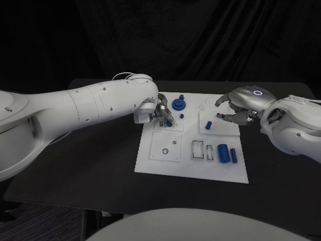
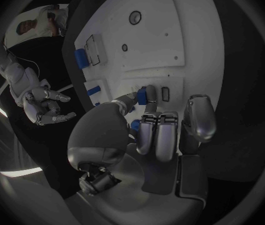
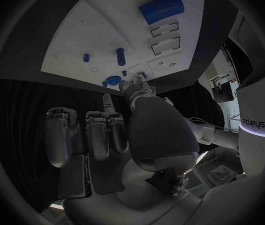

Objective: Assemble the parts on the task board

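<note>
- Fingers (image 2: 146, 130) of my left hand (image 1: 159, 111) pinch a small blue part (image 2: 143, 95) between thumb and fingertips, right over a small oblong plate at the near-left of the far row on the task board (image 1: 191, 170).
- From my left wrist, the part sits just beside a small slot in that plate; I cannot tell whether its tip is already in a hole or only resting on the surface.
- My right hand (image 1: 242, 107) hovers above the board's far right side, fingers loosely curled and apart, holding nothing that I can see.
- Other parts wait on the board: a blue knob (image 1: 178, 104) just beyond my left hand, a short blue peg (image 1: 209, 125) on the neighbouring plate, and two blue cylinders (image 1: 227, 152) lying near the right edge.
- To do this step well, I judge the part should stay upright and square to the plate, with only a light push down.
- I would loosen the pinch only once the part stands by itself.
- My right hand should keep clear of the desk (image 1: 110, 165) side where the left is working.
</note>
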